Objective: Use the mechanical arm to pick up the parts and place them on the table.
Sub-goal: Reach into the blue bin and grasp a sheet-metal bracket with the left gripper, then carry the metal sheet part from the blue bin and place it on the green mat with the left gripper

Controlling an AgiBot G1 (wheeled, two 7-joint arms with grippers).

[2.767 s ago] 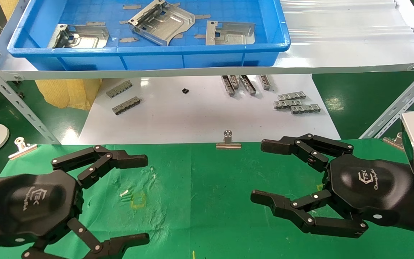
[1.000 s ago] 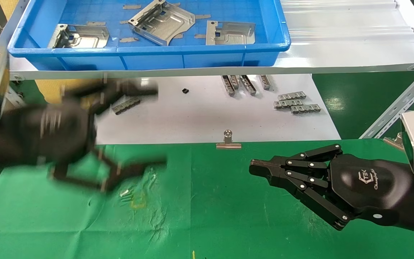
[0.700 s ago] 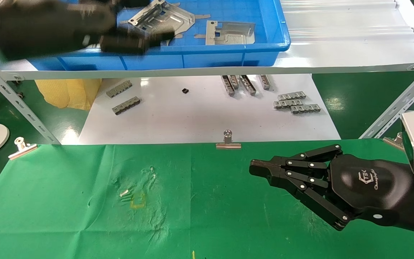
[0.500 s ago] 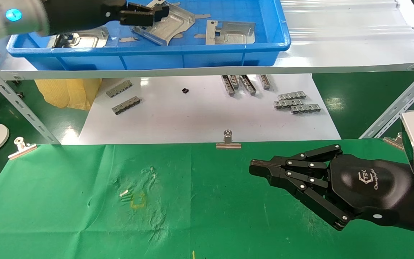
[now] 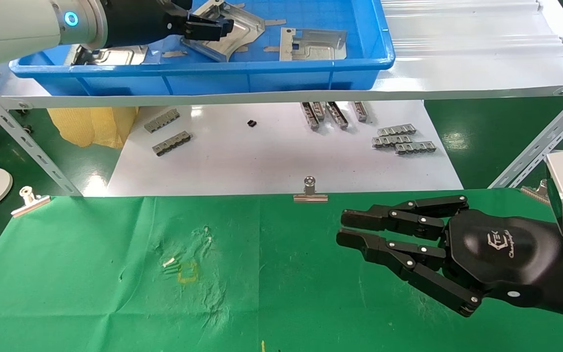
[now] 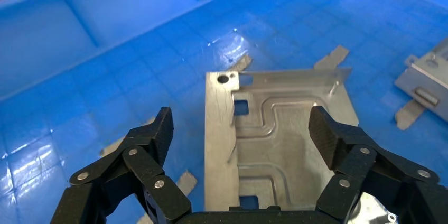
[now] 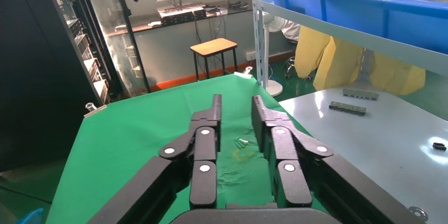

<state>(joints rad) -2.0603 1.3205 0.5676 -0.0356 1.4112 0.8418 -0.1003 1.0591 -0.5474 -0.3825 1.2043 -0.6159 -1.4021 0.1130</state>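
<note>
The left gripper (image 6: 240,129) hangs inside the blue tray (image 5: 281,73) with its black fingers (image 6: 153,134) spread wide, one on each side of a stamped metal part (image 6: 280,139) that lies flat on the tray floor directly under it. The fingers grip nothing, and whether their tips touch the floor cannot be told. In the head view the same gripper (image 5: 210,28) reaches in from the left over the middle part (image 5: 235,32) and hides its near-left corner. The wrist view cuts off that part's lower end behind the gripper body.

A second part (image 5: 313,45) lies to the right in the tray, and a third (image 5: 113,54), to the left, is largely hidden behind the arm. Thin flat grey slivers (image 6: 330,56) are scattered on the tray floor around the parts.

The right gripper (image 5: 347,227) is parked well above the green cloth table (image 5: 91,293), fingers drawn near each other with a narrow gap, holding nothing.

Below the tray's shelf, a glossy white board (image 5: 271,161) carries small toothed strips (image 5: 171,143). A silver binder clip (image 5: 310,193) pins the cloth's far edge.
</note>
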